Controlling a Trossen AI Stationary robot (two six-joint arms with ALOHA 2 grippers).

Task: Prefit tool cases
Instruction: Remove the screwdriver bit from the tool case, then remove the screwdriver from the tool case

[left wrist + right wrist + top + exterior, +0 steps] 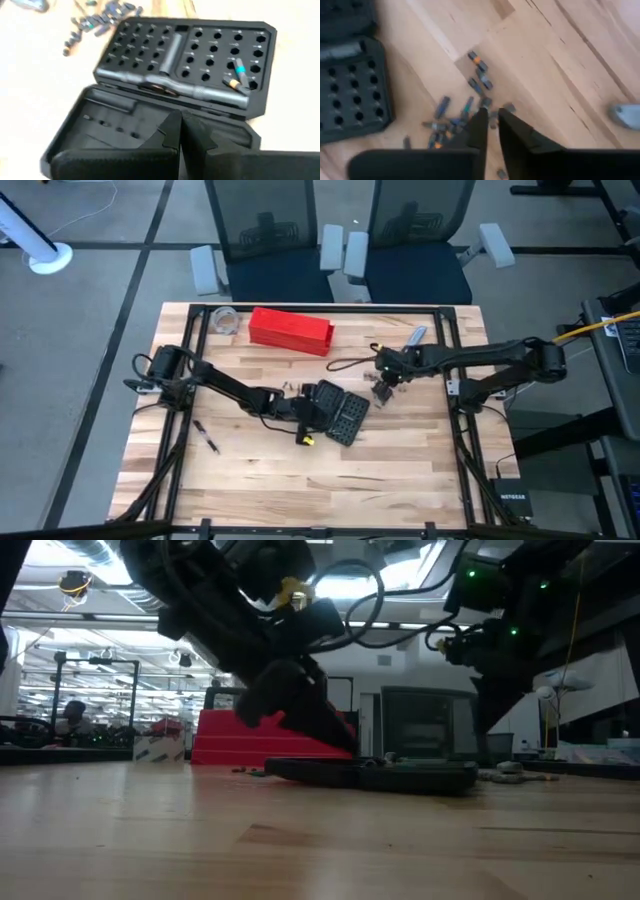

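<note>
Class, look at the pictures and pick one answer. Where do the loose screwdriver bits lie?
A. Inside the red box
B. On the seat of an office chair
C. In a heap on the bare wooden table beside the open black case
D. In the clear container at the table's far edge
C: the right wrist view shows the loose bits scattered on the wooden table next to the open black case, just ahead of the right pincer.

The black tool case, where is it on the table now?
In the high view, the black tool case lies open near the table's middle, in front of the red box, with the left claw at its left half.
</note>
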